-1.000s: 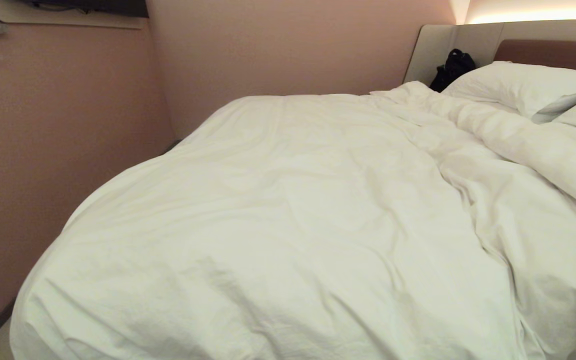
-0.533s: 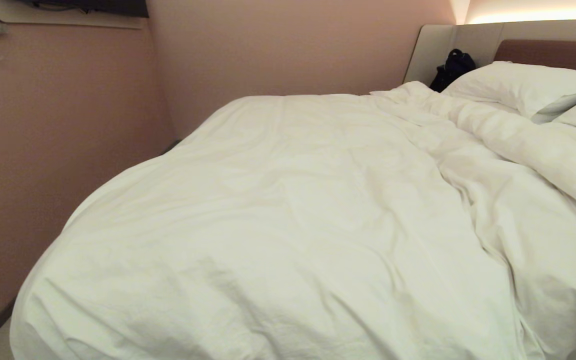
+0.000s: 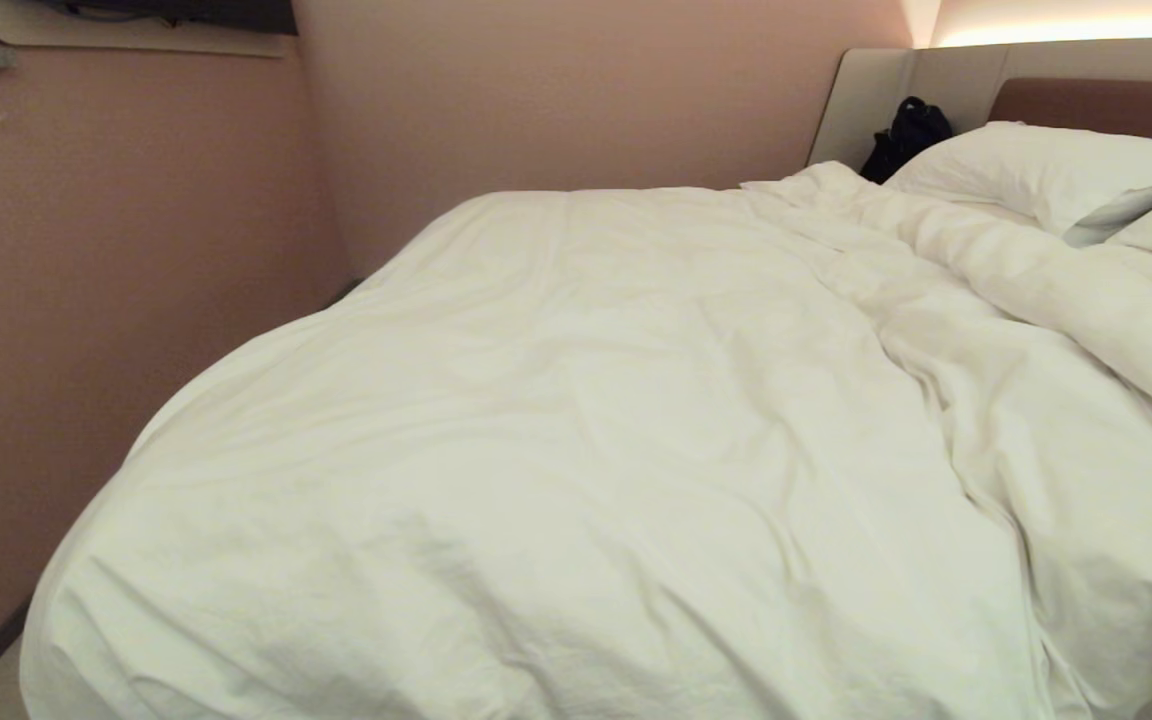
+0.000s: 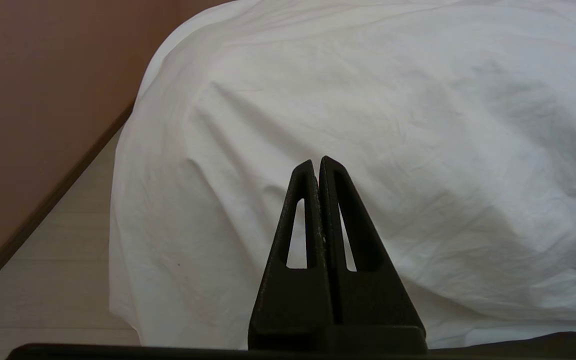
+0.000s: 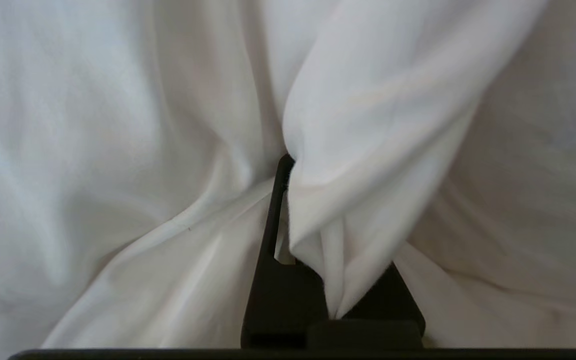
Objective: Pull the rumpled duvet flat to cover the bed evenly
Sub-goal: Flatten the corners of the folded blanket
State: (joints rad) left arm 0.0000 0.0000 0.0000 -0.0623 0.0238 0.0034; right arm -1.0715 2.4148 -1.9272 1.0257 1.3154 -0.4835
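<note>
The duvet (image 3: 576,450) lies over most of the bed (image 3: 1096,100), and on the robot's left it is already fairly smooth — a broad, puffy white spread that reaches the near corner and hangs down over the edge toward the floor, as the left wrist view shows. What is left sits on the robot's right: there the quilt is bunched into a long ridge (image 3: 1016,280) that runs from near the pillows (image 3: 1036,170) down toward the near edge, with deep folds beside it, so that side does not look evenly covered yet. The right gripper (image 5: 288,165) is outside the head view, but its own camera shows it pressed together on a fold of the duvet, the white cloth pinched between its fingers and draped over one of them; it is buried in the rumpled part, though exactly where on the bed cannot be told. The left gripper (image 4: 318,162) hangs parked low by the near corner of the bed, its fingers pressed together on nothing. As a judgement, the task is partly done — the grip seems made, and the pull that would draw the ridge flat remains.
</note>
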